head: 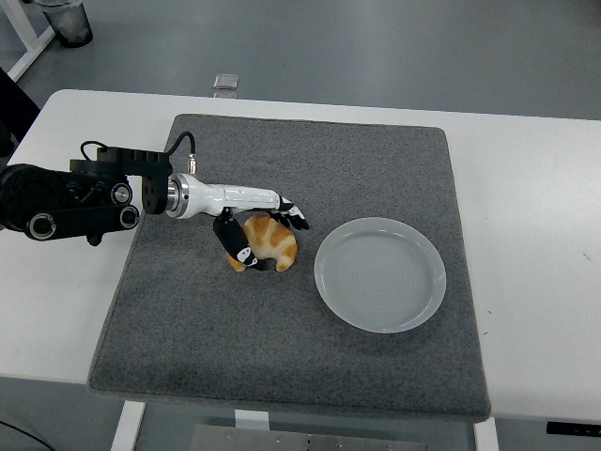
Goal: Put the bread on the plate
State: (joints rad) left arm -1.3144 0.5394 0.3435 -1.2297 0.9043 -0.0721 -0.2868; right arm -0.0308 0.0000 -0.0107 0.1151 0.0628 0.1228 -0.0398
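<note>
A golden croissant [269, 241] lies on the grey mat [300, 348], just left of a translucent white plate [380, 273]. My left hand [266, 228] reaches in from the left and sits over the croissant. Its fingers [293, 215] curl over the top of the bread and the thumb [234, 243] presses on its left end. The croissant still rests on the mat. The plate holds nothing. My right arm does not appear.
The mat covers most of the white table [535, 207]. A small clear object [225, 83] lies at the table's far edge. A dark container [66, 21] stands on the floor at the top left.
</note>
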